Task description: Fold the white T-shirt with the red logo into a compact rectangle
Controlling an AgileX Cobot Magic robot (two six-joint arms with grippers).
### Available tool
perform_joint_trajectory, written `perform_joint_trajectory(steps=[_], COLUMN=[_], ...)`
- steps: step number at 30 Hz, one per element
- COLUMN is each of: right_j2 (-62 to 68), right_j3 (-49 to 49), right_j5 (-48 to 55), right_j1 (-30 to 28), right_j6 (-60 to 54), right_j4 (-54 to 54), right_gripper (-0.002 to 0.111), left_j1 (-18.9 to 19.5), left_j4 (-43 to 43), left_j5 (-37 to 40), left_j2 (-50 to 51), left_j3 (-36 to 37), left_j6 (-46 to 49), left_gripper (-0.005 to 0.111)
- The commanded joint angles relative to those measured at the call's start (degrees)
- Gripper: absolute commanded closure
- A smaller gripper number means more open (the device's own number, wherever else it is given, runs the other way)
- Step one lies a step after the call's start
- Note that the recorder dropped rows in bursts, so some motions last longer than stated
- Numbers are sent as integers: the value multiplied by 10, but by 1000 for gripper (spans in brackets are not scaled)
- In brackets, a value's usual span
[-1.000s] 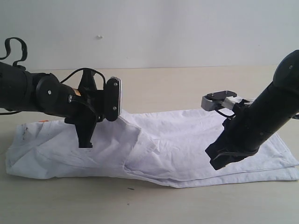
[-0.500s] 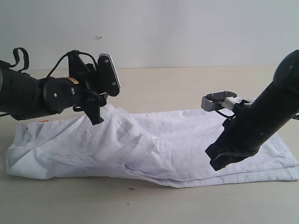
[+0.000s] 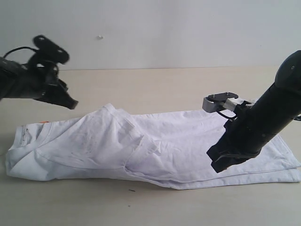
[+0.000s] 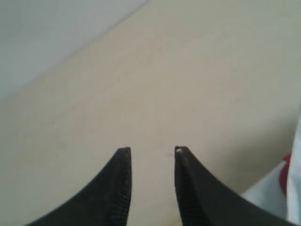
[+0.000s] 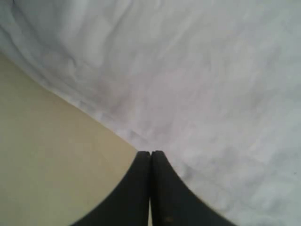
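Observation:
The white T-shirt [image 3: 155,146] lies folded into a long wrinkled strip across the table, with a raised crease near its middle-left. A bit of the red logo peeks out at its far left end. My left gripper [image 3: 70,102] hovers open and empty over bare table beyond the shirt's back-left edge; in the left wrist view its gripper [image 4: 151,150] frames mostly tabletop. A sliver of the red logo [image 4: 284,175] shows there. My right gripper [image 3: 218,165] is shut, its tips [image 5: 150,153] over the white T-shirt [image 5: 211,94] at the front hem.
The beige table [image 3: 169,84] stretches behind the shirt to a pale wall. A small dark speck [image 3: 131,190] lies on the table in front of the shirt. The right arm's black body slants over the shirt's right half.
My left gripper has left the shirt's raised crease and pulled up and back to the far left. The crease stays peaked. The right arm has not moved.

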Motion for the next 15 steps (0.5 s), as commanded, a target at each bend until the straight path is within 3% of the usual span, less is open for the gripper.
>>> perform_joint_trajectory(steps=[1,4,8,11,15], right_j2=[-6,-6,-6,-6,-6], right_j3=[-3,-3,-3,-3,-3], right_j5=[3,3,3,3,3], right_j1=[-1,-1,-1,-1,-1], right_j6=[-1,-1,-1,-1,-1], right_j4=[3,3,7,7,7], right_gripper=[108,108,108,108,108], left_j1=[142,235,328,360,363], left_j4=[-56,-34,25,55,107], left_j5=[232,353,425,464,502], left_j2=[-27,-27,-25,-25,-23], left_j3=[-1,-1,-1,-1,-1], left_j6=[-73,-157,-259,-302,-334], left_gripper=[67,53,44,43,43])
